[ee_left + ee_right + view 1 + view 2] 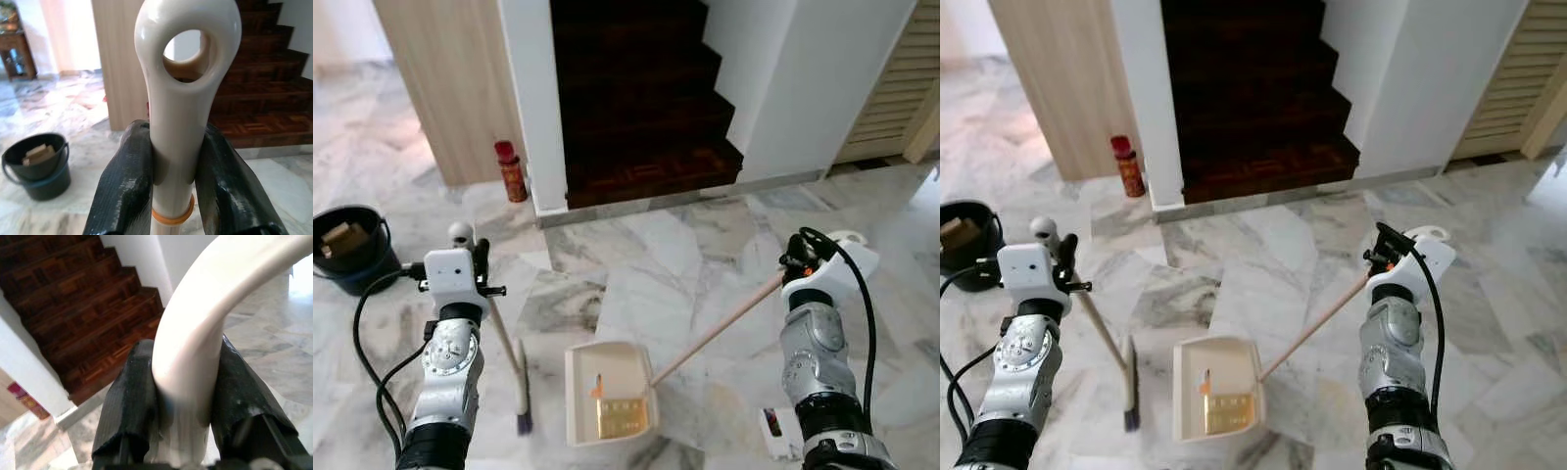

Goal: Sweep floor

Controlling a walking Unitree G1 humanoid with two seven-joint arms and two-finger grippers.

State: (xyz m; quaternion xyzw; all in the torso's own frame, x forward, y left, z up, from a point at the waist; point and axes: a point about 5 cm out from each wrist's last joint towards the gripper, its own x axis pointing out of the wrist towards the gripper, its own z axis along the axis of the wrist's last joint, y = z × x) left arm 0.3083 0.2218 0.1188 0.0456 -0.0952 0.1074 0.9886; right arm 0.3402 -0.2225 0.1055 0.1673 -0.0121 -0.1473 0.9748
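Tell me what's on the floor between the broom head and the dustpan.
Nothing: in the left eye view, only bare marble floor separates the broom head from the dustpan. The gold scrap already lies inside the pan.

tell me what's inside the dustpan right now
The cream dustpan on the marble floor holds a flat golden-yellow piece and a small orange scrap. Finer dust cannot be made out.

Broom [505, 355]: cream handle with ringed top, slanted, dark bristle head on marble floor [705, 245]. Dustpan [607, 392]: cream tray flat on floor just beside the bristles, holding yellow-orange debris [619, 416]; long wooden handle angled upward.
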